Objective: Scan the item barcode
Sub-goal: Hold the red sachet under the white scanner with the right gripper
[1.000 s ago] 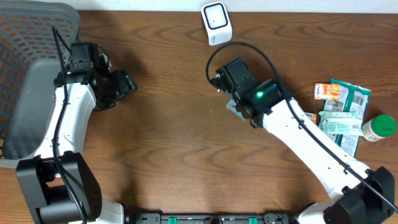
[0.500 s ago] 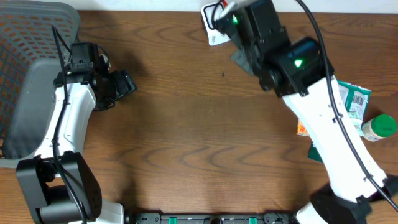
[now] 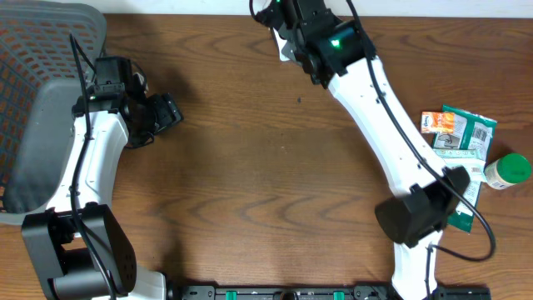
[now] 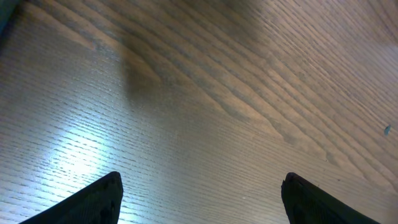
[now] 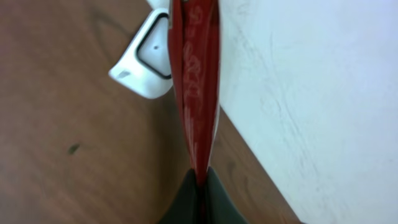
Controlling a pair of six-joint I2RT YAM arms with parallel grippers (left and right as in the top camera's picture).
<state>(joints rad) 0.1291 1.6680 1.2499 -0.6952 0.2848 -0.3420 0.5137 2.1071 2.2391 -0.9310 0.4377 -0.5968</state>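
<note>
Red packet (image 5: pixel 196 93) is pinched edge-on in our right hand (image 5: pixel 200 190), held at the table's far edge just beside the white scanner (image 5: pixel 144 61); we judge the pickup done and the barcode reading left to do. Our left hand (image 4: pixel 200 198) gapes wide, holding nothing. The grey mesh basket (image 3: pixel 46 125) at the left edge looks empty

A brown wood-grain counter (image 3: pixel 250 167) carries a grey mesh basket (image 3: pixel 33 83) at its far left, a white scanner (image 5: pixel 146 62) at the far edge, and, on the right, a cluster of snack packets (image 3: pixel 458 137) just beside a green-capped bottle (image 3: pixel 506 171).
</note>
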